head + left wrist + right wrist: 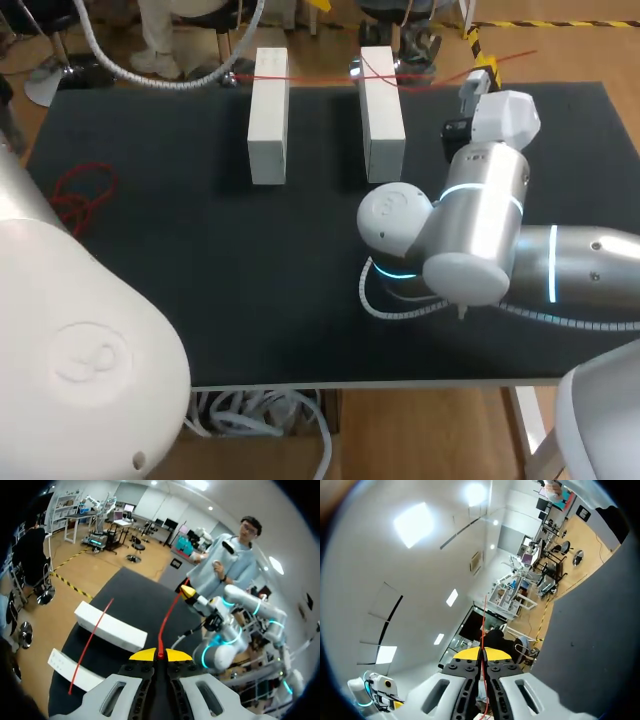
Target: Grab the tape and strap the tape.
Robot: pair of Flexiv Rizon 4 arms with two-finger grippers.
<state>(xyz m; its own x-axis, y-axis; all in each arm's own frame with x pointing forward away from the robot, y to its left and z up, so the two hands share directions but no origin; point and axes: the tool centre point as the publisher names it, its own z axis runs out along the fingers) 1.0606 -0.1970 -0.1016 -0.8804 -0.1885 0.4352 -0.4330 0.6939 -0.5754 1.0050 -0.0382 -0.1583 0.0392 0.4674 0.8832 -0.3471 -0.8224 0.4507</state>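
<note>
hand (481, 654) pinching red tape (483, 625), dark table (600, 630) beside it

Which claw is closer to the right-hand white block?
Right. The right claw hangs just beside the block's far end; the left claw is farther off, with the other block between.

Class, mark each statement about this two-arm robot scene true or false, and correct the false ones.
1. Two white blocks stand on the table. True.
2. The blocks are stacked one on the other. False: they stand side by side, apart.
3. The left jaws are shut on the red tape. True.
4. The right jaws are open and empty. False: they too are shut on the tape.
5. A red strand runs across both blocks. True.
</note>
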